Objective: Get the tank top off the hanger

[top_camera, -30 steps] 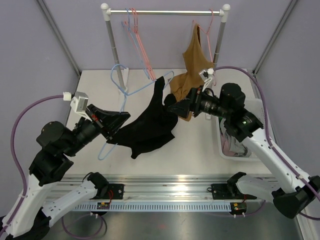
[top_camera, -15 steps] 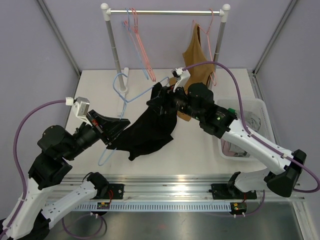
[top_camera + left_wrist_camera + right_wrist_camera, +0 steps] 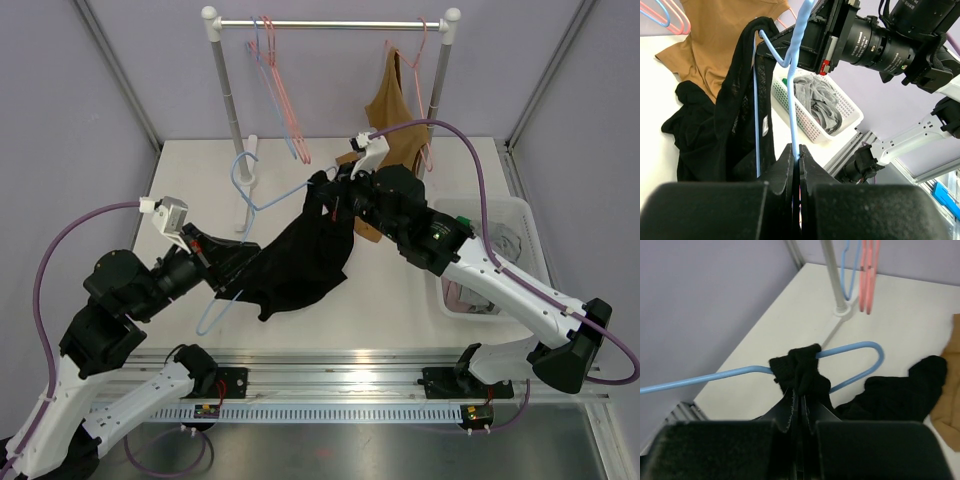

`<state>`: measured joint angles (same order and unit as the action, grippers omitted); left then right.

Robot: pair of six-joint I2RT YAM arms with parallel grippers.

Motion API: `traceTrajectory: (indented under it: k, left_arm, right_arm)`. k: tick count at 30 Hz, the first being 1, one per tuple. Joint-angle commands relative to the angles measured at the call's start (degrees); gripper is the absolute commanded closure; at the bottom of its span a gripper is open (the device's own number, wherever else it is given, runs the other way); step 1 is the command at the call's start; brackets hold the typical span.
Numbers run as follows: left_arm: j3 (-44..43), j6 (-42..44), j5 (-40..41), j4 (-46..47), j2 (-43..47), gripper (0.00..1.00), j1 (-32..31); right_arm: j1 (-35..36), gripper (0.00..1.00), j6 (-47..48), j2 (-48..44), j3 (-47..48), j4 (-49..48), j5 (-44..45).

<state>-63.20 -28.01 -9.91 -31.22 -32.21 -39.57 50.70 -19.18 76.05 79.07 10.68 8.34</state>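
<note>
Above table (image 3: 400, 300) centre | left gripper (image 3: 796, 150): jaws pinching hanger (image 3: 847, 347) wire | right gripper (image 3: 799, 395): jaws pinching tank top (image 3: 799, 371) strap, bunched on hanger's arm | top draping from hanger | step seemingly calling for sliding strap outward past arm's bend, left bracing hanger, avoiding snagging

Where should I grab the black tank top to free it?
Grip the bunched strap of the black fabric tank top where it loops over the light blue wire hanger, coming from its rounded-end side: gathered there into one narrow fold, it likely slides off.
</note>
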Motion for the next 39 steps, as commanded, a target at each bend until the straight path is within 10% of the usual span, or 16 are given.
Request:
traceTrajectory:
  k: [1, 14, 22, 29, 39]
  left_arm:
    - [-1.1, 1.0, 0.9, 0.7, 1.1, 1.00, 0.0]
    - [-1.6, -0.1, -4.9, 2.8, 3.3, 1.00, 0.0]
    - [3.9, 1.3, -5.2, 34.5, -3.9, 1.00, -0.1]
    - [3.8, 13.8, 5.3, 62.6, -17.7, 1.00, -2.7]
    - [-3.0, 29.1, 22.5, 88.8, -36.7, 1.00, -4.4]
  right_arm:
    - [0.2, 1.00, 3.3, -0.6, 2.2, 2.1, 9.3]
    - [-14.7, 1.00, 2.1, 3.6, 5.7, 11.6, 8.0]
    - [-14.7, 1.00, -4.5, -11.1, -7.9, 3.9, -26.7]
    - [-14.5, 1.00, 0.0, -22.0, -11.6, 16.3, -44.4]
    - [-14.5, 1.00, 9.0, -33.4, -8.7, 44.6, -22.6]
